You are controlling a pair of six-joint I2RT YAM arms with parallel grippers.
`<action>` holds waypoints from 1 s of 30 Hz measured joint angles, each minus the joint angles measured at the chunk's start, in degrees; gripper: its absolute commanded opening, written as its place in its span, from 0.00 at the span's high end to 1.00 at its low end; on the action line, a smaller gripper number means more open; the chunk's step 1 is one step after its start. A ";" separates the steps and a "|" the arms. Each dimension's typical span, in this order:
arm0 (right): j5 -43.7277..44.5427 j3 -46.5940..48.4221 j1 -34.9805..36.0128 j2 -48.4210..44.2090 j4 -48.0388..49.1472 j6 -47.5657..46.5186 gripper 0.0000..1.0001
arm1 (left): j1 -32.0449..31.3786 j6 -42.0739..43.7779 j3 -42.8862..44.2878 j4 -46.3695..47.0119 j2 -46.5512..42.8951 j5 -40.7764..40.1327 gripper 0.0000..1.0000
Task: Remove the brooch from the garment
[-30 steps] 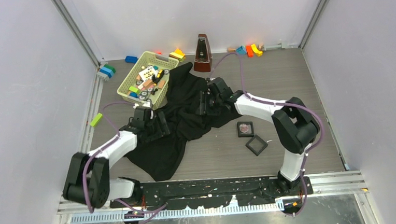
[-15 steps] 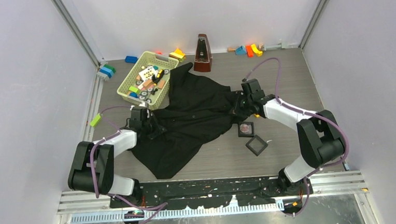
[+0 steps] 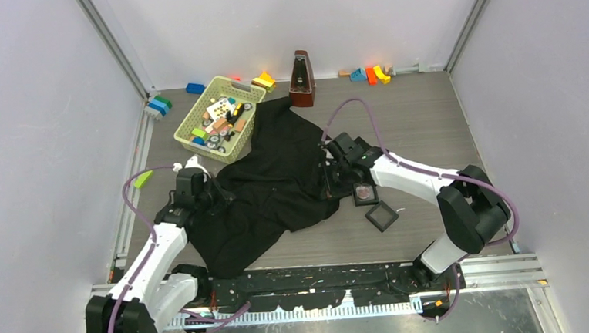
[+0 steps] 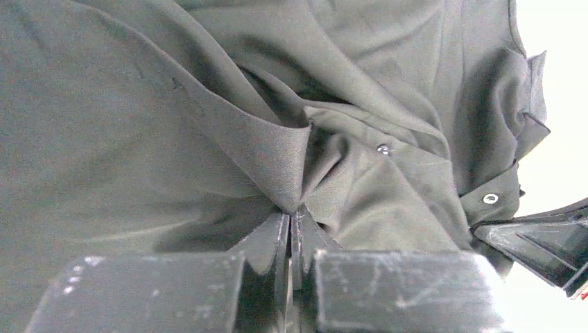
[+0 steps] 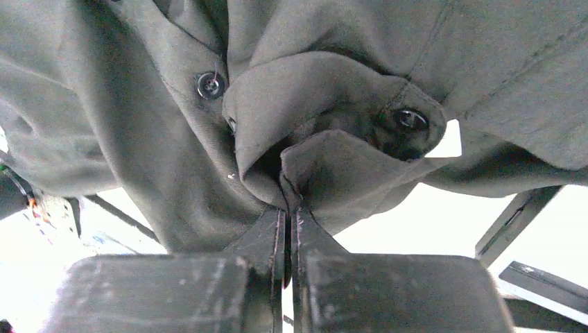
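The black garment (image 3: 276, 175) lies rumpled across the middle of the table. My left gripper (image 3: 214, 196) is shut on a fold at its left edge, seen pinched in the left wrist view (image 4: 297, 211). My right gripper (image 3: 327, 181) is shut on a fold at its right edge (image 5: 290, 201), lifting the cloth (image 5: 139, 139). Dark sewn-on buttons (image 5: 210, 84) show on the fabric. The brooch (image 3: 364, 191), a small pinkish disc, rests in a black square tray just right of my right gripper, off the garment.
A yellow-green basket (image 3: 219, 118) of toys touches the garment's back left corner. A brown metronome (image 3: 300, 80) stands behind it. A second black tray (image 3: 382, 216) lies at the near right. Coloured blocks (image 3: 371, 74) line the back wall; a green block (image 3: 143, 178) lies left.
Both grippers have closed on the garment. They pulled apart to its edges, then the right gripper came back left and the left arm drew toward the near left.
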 measured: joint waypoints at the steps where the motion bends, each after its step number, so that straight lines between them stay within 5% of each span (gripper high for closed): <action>1: -0.09 0.90 1.57 0.13 -1.33 -0.59 0.85 | -0.02 0.22 0.48 -2.14 -1.05 0.46 0.80; 2: 0.07 1.66 2.71 0.02 -2.71 -1.16 0.60 | -0.02 0.52 1.07 -4.11 -1.49 0.96 0.63; 4: 1.57 2.56 2.78 -0.55 -4.52 -1.81 0.43 | -0.28 2.19 2.75 -8.02 -1.46 1.68 0.18; 6: 3.67 3.39 1.62 -1.44 -5.97 -2.38 0.41 | -0.57 4.00 5.42 -11.63 -0.92 1.90 0.01; 10: 6.05 9.22 -3.67 -1.81 -8.52 -3.58 0.39 | -0.81 7.65 12.07 -13.11 1.97 1.20 0.00; 16: 6.38 24.50 -11.04 4.61 -6.36 -4.33 0.27 | -2.95 15.69 21.07 -1.18 16.39 2.75 0.00; 22: 6.56 32.68 -12.55 17.46 -2.49 -4.52 0.23 | -5.25 21.86 29.27 6.71 35.95 3.28 0.05; 30: 9.46 39.17 -13.05 32.02 -0.66 -5.01 0.23 | -9.14 27.43 37.33 11.96 49.24 -2.14 0.05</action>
